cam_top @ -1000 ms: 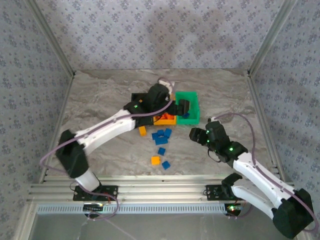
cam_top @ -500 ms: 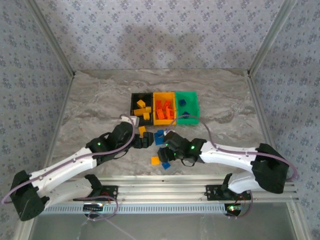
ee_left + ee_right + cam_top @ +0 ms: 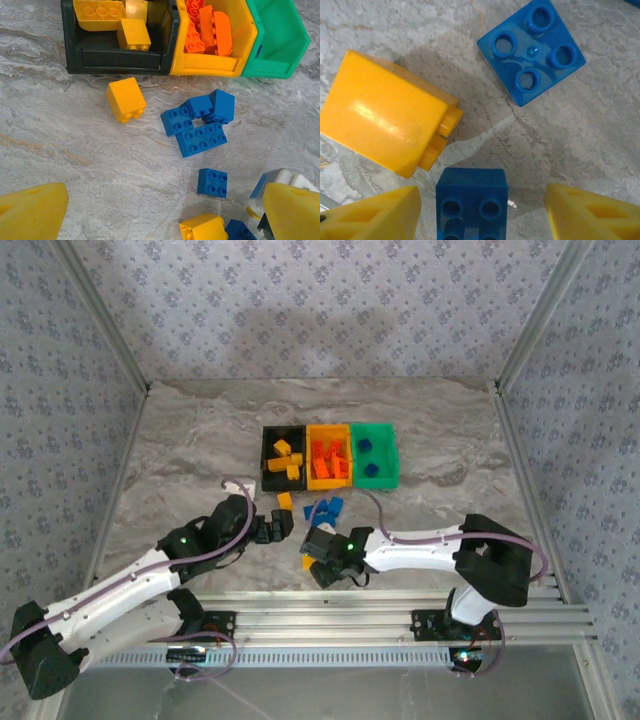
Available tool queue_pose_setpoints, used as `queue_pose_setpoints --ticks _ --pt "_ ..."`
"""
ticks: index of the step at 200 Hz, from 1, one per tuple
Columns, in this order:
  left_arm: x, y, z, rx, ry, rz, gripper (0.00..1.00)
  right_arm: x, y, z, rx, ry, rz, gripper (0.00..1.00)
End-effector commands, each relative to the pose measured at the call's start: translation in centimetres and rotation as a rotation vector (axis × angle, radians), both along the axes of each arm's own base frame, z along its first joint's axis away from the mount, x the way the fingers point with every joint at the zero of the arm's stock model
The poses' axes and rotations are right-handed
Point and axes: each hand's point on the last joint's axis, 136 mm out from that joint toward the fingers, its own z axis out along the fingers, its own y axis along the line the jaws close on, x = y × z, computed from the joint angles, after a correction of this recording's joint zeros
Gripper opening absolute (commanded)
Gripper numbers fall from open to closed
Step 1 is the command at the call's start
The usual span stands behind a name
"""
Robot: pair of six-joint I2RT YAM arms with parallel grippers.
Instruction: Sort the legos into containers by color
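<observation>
We have the right pincer (image 3: 480, 202) low over the surface (image 3: 580, 150). It is spread, with its yellow fingers (image 3: 375, 212) either side of a blue brick (image 3: 471, 197) and a gap on both sides, so nothing is pinched. Just beside that brick lie a yellow brick (image 3: 387, 127), on its side, and a second blue brick (image 3: 531, 50), studs up. The left pincer (image 3: 160, 200) is spread wide and empty, hovering over the surface near a loose yellow cube (image 3: 126, 99) that sits just in front of the black bin (image 3: 115, 62). A cluster of blue bricks (image 3: 200, 125) lies in front of the yellow-orange bin (image 3: 210, 62). From above we see the three bins joined in a row mid-surface. The black bin holds yellow bricks (image 3: 283, 455), the yellow-orange bin holds red-orange bricks (image 3: 328, 455), and the green bin (image 3: 378, 481) holds blue ones (image 3: 366, 447).
</observation>
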Motion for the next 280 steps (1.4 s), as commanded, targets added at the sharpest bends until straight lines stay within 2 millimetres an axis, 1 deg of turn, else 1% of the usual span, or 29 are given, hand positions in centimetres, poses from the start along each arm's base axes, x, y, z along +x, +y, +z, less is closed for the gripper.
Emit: queue_pose_setpoints --ticks 1,27,51,62,79,95,111,127,146,164,184,194,205,207,208,211,217,221,234,247,256,265,275,280 --pt "0.4 0.8 0.2 0.015 -0.013 0.035 1.0 0.1 -0.2 -0.2 -0.055 -0.022 0.009 0.62" --pt "0.5 1.1 -0.1 0.023 -0.009 0.044 1.0 -0.1 -0.4 -0.7 -0.057 -0.014 -0.002 0.47" --pt "0.7 1.3 0.0 0.025 -0.01 0.06 1.0 -0.3 -0.5 -0.1 -0.023 -0.014 -0.013 0.34" --pt "0.7 1.5 -0.1 0.028 -0.011 0.063 1.0 -0.3 -0.9 0.3 -0.016 -0.018 -0.023 0.29" --pt "0.8 1.5 -0.1 0.031 -0.011 0.065 1.0 -0.1 -1.5 1.6 0.012 -0.04 -0.04 0.27" --pt "0.8 1.6 -0.4 0.036 -0.011 0.067 1.0 1.2 -2.3 3.8 0.061 -0.077 -0.08 0.26" --pt "0.8 1.6 -0.6 0.04 -0.009 0.062 1.0 3.4 -2.9 6.4 0.136 -0.112 -0.136 0.26" --pt "0.8 1.6 -1.0 0.047 -0.004 0.061 1.0 6.1 -3.3 8.8 0.222 -0.131 -0.202 0.26" --pt "0.8 1.6 -1.2 0.055 -0.003 0.055 1.0 10.4 -4.6 11.4 0.282 -0.193 -0.31 0.26" --pt "0.7 1.5 -1.5 0.058 0.006 0.049 1.0 14.8 -6.3 12.7 0.308 -0.244 -0.437 0.26" --pt "0.6 1.5 -1.9 0.061 0.019 0.049 1.0 19.5 -8.1 12.7 0.298 -0.275 -0.558 0.27" --pt "0.4 1.5 -2.1 0.061 0.026 0.043 1.0 21.6 -8.6 12.5 0.286 -0.28 -0.595 0.27" --pt "0.3 1.4 -2.3 0.06 0.033 0.038 1.0 23.4 -9.1 12.0 0.26 -0.284 -0.628 0.27" --pt "0.3 1.4 -2.3 0.059 0.036 0.037 1.0 23.7 -9.4 11.3 0.239 -0.276 -0.636 0.27" --pt "0.3 1.4 -2.4 0.058 0.037 0.036 1.0 23.7 -9.4 11.3 0.239 -0.276 -0.636 0.27" --pt "0.3 1.4 -2.4 0.056 0.037 0.034 1.0 24.6 -9.3 12.1 0.249 -0.293 -0.646 0.27" --pt "0.2 1.3 -2.4 0.049 0.04 0.027 1.0 25.4 -9.7 11.6 0.216 -0.294 -0.663 0.27" --pt "0.1 1.2 -2.5 0.044 0.042 0.023 1.0 26.1 -9.9 11.6 0.206 -0.299 -0.674 0.27" --pt "-0.1 1.1 -2.5 0.034 0.045 0.02 1.0 27.4 -10.9 10.9 0.169 -0.295 -0.723 0.27" --pt "-0.2 1.1 -2.7 0.03 0.049 0.018 1.0 28.3 -11.3 10.4 0.16 -0.295 -0.757 0.28" --pt "-0.3 1.3 -2.7 0.029 0.051 0.021 1.0 28.8 -11.4 10.2 0.158 -0.294 -0.769 0.31" --pt "-0.3 1.3 -2.8 0.029 0.052 0.02 1.0 29.1 -11.2 9.9 0.157 -0.275 -0.774 0.36" --pt "-0.4 1.3 -2.8 0.028 0.053 0.019 1.0 29.2 -11.0 9.5 0.168 -0.25 -0.778 0.45" --pt "-0.4 1.3 -2.8 0.025 0.053 0.017 1.0 29.4 -10.9 9.7 0.183 -0.253 -0.78 0.51"
